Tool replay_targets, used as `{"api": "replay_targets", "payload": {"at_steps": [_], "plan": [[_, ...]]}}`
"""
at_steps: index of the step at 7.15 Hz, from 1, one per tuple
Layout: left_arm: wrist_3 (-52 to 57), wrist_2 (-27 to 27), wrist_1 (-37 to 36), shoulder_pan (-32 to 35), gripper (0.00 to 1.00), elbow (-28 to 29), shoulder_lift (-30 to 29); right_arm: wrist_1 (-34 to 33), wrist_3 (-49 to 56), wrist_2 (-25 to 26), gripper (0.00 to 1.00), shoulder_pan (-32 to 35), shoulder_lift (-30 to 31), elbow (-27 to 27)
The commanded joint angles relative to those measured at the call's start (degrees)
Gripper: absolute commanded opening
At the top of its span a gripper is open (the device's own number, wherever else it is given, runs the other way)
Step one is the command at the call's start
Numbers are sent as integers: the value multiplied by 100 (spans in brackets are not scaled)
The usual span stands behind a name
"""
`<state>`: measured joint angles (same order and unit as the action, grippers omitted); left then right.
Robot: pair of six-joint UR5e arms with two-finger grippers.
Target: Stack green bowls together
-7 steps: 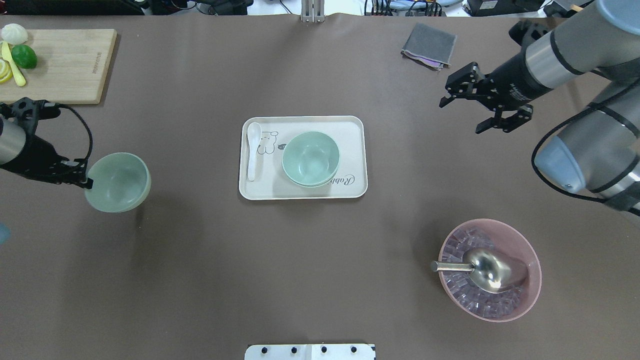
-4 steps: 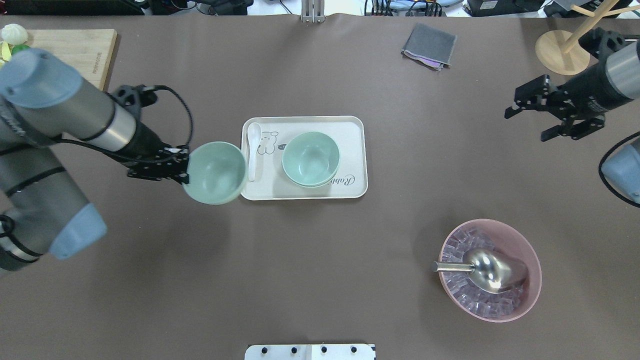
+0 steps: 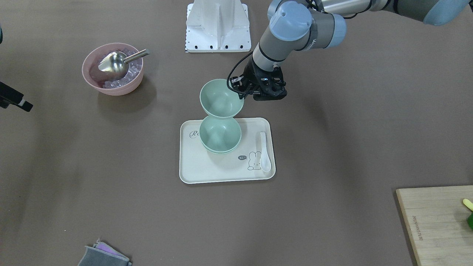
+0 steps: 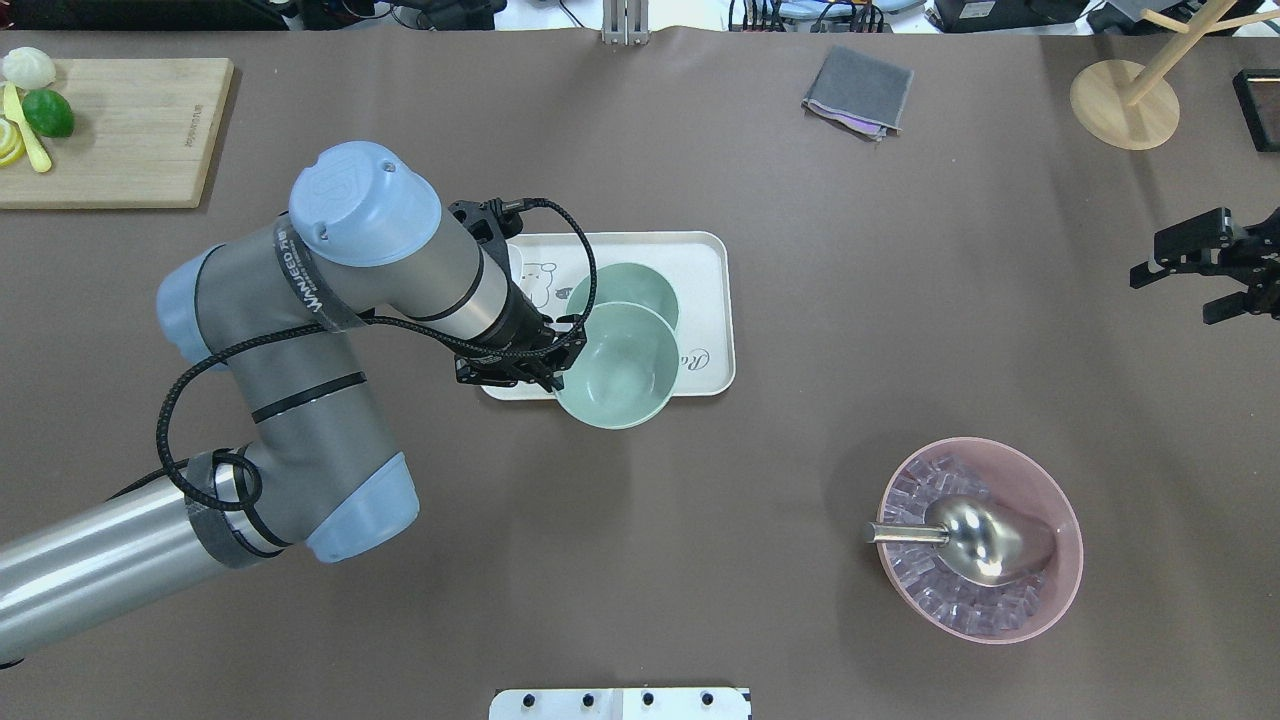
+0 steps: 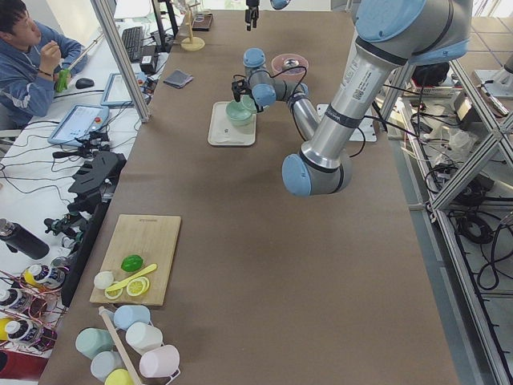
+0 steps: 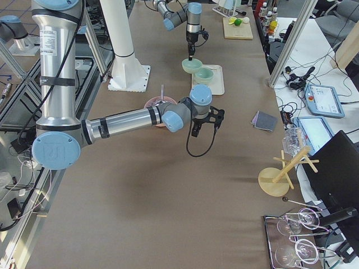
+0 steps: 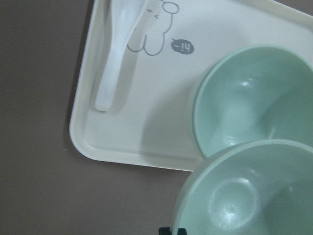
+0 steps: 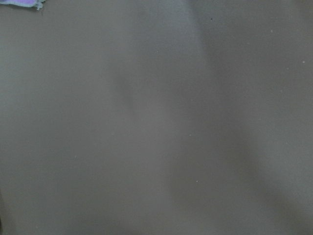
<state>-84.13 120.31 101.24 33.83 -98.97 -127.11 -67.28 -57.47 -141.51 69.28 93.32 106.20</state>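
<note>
At the left gripper (image 4: pixel 556 372), the jaws are pinched on the left rim of a small round pale mint-green matte bowl (image 4: pixel 615 365). It hangs mouth-up, level as far as I can judge, clear of the table. From that bowl, the two nested mint-green bowls (image 3: pixel 220 136) it has to join lie on the far side, away from the robot's base, and lower down. From overhead the held bowl covers the near edge of the pair, but the right side view shows it raised above them. They sit on the cream rectangular tray (image 3: pixel 207 170), beside the white spoon (image 3: pixel 264 151) lying along the tray's left end. I judge the coming move to be a short push forward to line up the centres, then straight down. Being round, the bowls give no axis to match. My right gripper (image 4: pixel 1172 300) hovers with jaws apart near the table's right edge, much farther off, so I judge this is the left arm's job.
</note>
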Motion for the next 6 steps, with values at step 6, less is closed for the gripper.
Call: {"api": "replay_targets", "payload": {"at_steps": [6], "plan": [[230, -306, 704, 335, 0, 1020, -516, 13, 834, 18, 100, 209, 547, -3]]}}
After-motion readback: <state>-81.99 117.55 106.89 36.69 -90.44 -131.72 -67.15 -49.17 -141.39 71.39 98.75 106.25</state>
